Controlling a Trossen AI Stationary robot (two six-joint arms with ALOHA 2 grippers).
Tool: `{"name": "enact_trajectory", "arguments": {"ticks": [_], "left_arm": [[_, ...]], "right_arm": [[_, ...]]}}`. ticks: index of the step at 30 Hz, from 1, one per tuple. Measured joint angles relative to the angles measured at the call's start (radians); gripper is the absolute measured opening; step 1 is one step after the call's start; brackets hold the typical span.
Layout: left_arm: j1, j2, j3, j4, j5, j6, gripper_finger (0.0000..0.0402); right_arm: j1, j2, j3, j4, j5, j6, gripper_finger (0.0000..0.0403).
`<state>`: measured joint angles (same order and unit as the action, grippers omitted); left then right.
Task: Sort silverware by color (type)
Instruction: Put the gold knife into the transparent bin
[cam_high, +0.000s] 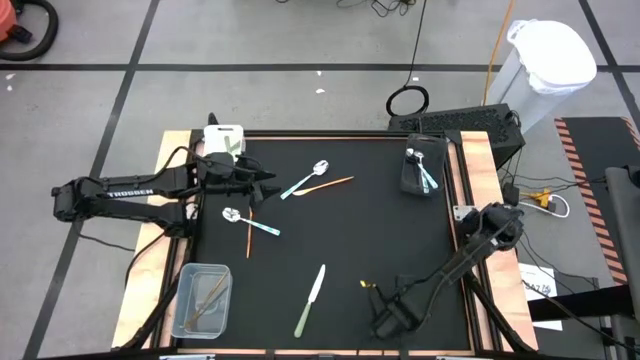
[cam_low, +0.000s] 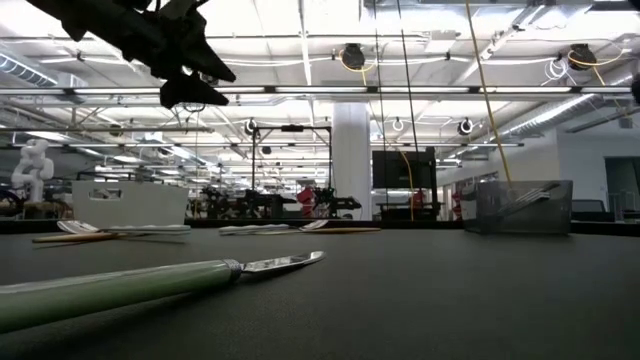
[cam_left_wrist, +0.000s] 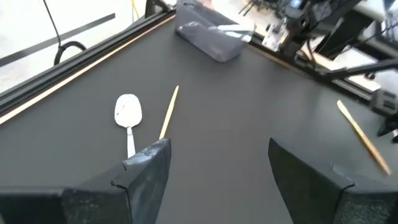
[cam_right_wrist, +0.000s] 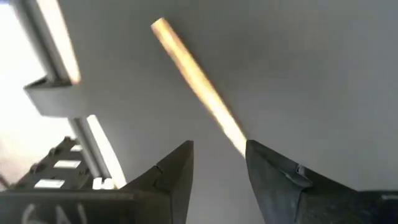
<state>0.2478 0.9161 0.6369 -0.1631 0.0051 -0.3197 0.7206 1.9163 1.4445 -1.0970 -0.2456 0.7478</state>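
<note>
My left gripper hangs above the matte black mat in the upper left part of the high view, its two blunt dark fingers spread wide with nothing between them. Ahead of it, just right in that view, lie a silver spoon with a light-blue handle and a thin orange stick, close together at an angle. Just below it lies a second blue-handled spoon with another orange stick crossing its handle. My right gripper sits low over the mat at the bottom centre, fingers apart. A third orange stick, smooth and slim, runs up to them; I cannot tell whether it touches. A pale-green-handled knife with a glossy white blade lies alone on the mat at the lower middle, left of my right gripper. The dark rectangular bin at the upper right holds blue-handled pieces, the clear plastic bin at the lower left holds orange sticks, and the white bin stands at the upper left edge. The middle and right of the mat lie open inside the pale wooden border.
</note>
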Motion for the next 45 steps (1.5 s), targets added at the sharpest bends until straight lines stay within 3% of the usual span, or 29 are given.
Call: {"name": "enact_trajectory", "arguments": {"ticks": [7,18,26,32,36,45], "left_arm": [[0.0,-0.011,0.0,-0.061,-0.025,0.032,0.0269],[0.002,-0.078,0.0,-0.145,-0.076,0.094,0.0269],[-0.001,-0.156,0.0,-0.179,-0.09,0.043,0.0269],[-0.038,-0.21,0.0,-0.271,-0.123,-0.008,0.0269],[-0.084,-0.228,0.0,-0.275,-0.114,-0.046,0.0269],[-0.269,-0.179,0.0,-0.131,0.001,-0.051,0.0269]], "right_arm": [[0.055,0.079,0.001,0.087,-0.015,-0.011,0.0113],[0.052,0.138,0.003,0.113,-0.006,0.047,0.0074],[0.041,0.137,0.003,0.097,0.0,0.016,0.0009],[0.017,0.138,0.01,0.096,-0.013,0.073,0.0003],[0.011,0.14,0.042,0.105,0.051,0.141,0.0002],[0.0,0.14,0.163,0.101,0.309,0.35,0.0001]]}}
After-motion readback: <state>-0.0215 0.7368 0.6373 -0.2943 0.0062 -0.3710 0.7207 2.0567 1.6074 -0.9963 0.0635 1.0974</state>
